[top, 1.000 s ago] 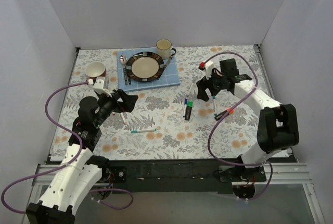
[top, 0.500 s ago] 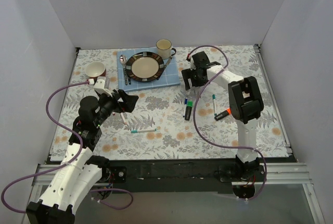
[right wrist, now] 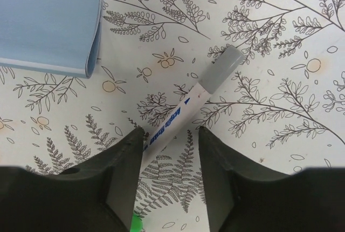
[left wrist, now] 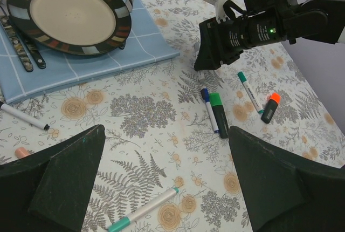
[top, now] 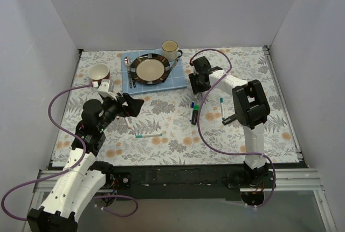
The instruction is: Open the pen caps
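The white-barrelled pen (right wrist: pixel 175 117) is laid diagonally on the floral worktop (right wrist: pixel 280 151), near the edge of the blue placemat (right wrist: pixel 48 16), with its wider grey end (right wrist: pixel 223 69) pointing away from the right tool (right wrist: pixel 170 132). The barrel is straddled by that tool's fingers (right wrist: pixel 121 183), which are parted partway and not clamped on it; a gap is seen at one side. The pen is judged light, stiff and smooth, and so liable to roll or slip. The barrel should be taken near its middle, the cap by its short sides, and the two pulled apart along the pen's axis. Which end carries the cap is not settled by the right wrist view. The end opposite the grey one is hidden there, and another pen with a blue cap is shown in the left wrist view, just beside a green-capped black marker (left wrist: pixel 219 114), with a teal-capped pen (left wrist: pixel 248 87) and an orange-capped marker (left wrist: pixel 269 108) near. The left tool (left wrist: pixel 165 130) is seen fully released and empty, well apart from this group.
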